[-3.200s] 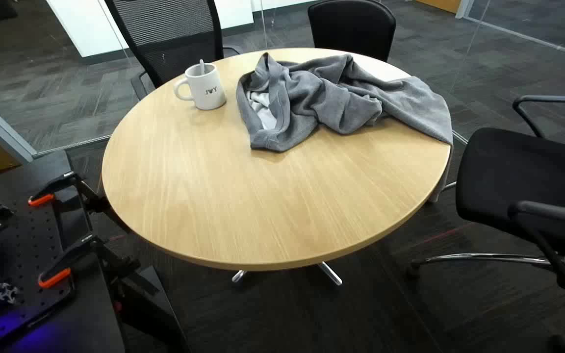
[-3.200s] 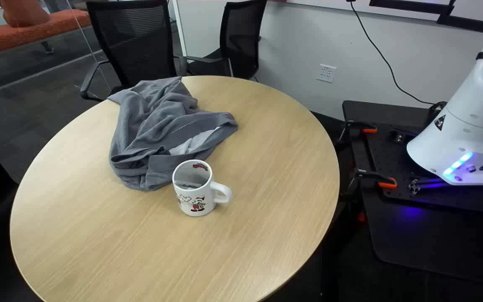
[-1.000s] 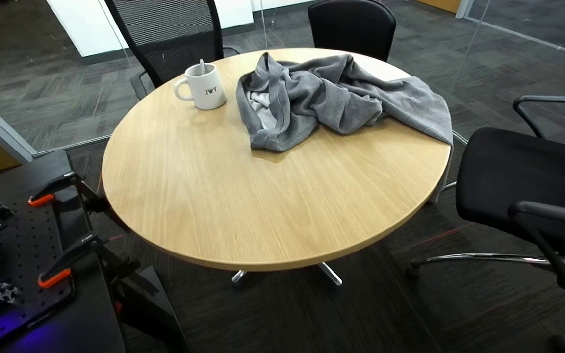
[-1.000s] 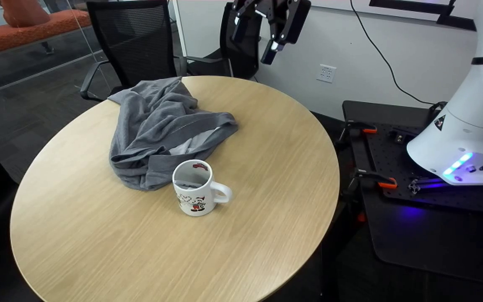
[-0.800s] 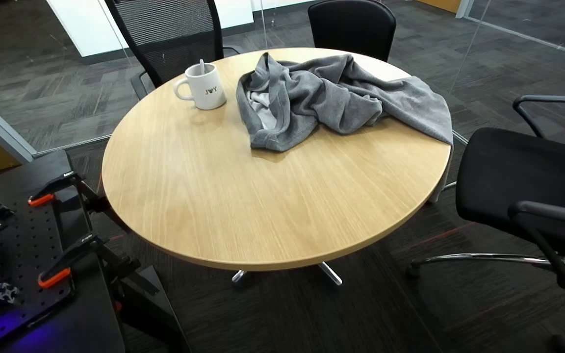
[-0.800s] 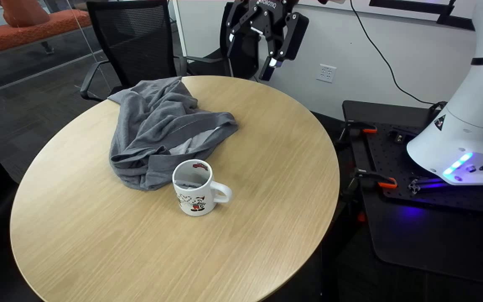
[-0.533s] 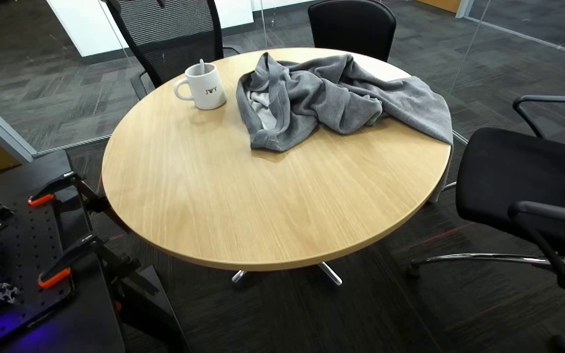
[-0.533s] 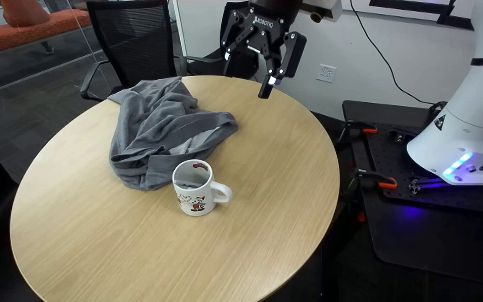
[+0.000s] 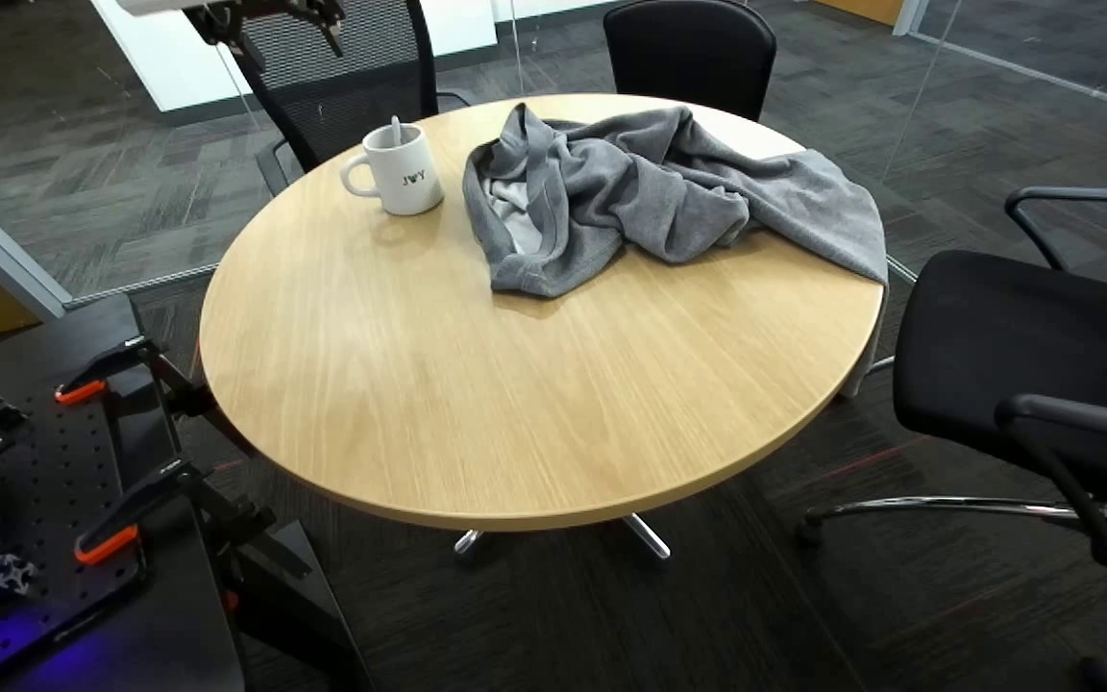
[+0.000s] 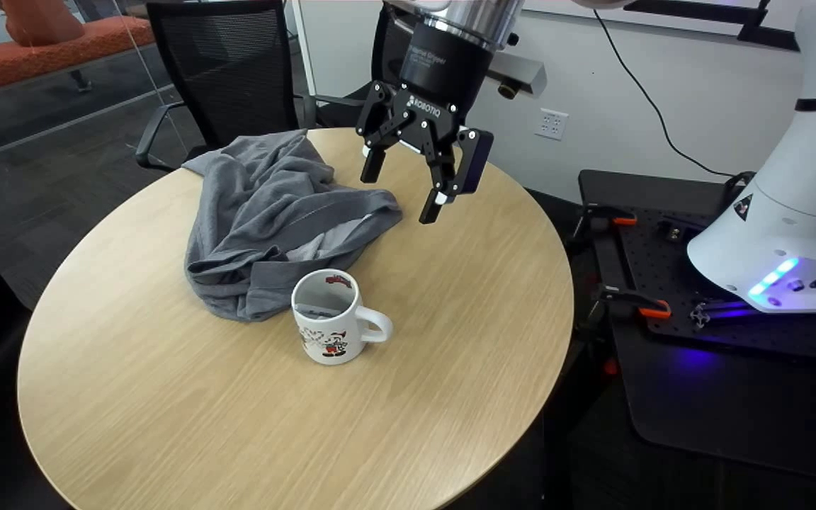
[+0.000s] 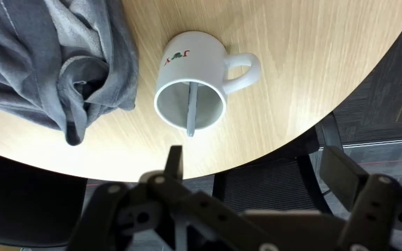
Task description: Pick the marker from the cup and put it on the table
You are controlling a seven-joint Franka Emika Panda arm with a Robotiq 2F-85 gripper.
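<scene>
A white mug [image 9: 405,173] stands upright on the round wooden table [image 9: 534,384]. A grey marker [image 11: 192,108] leans in the mug, its end sticking out past the rim. The marker tip also shows in an exterior view [image 9: 396,130]. My gripper [image 10: 401,190] is open and empty, above the table and tilted, apart from the mug on its handle side in that view. In the wrist view the gripper [image 11: 255,155] has its fingers wide apart; the mug lies beyond the left finger [image 11: 175,162]. The marker's lower part is hidden inside the mug.
A crumpled grey garment [image 10: 273,219] lies on the table close beside the mug and hangs over the table's edge. Black chairs [image 9: 688,58] stand around the table. A black stand [image 10: 698,382] with clamps carries the robot base [image 10: 776,248].
My gripper has come into both exterior views from the top and moved down over the table, closer to the mug. It stays open. Mug, marker and garment have not moved.
</scene>
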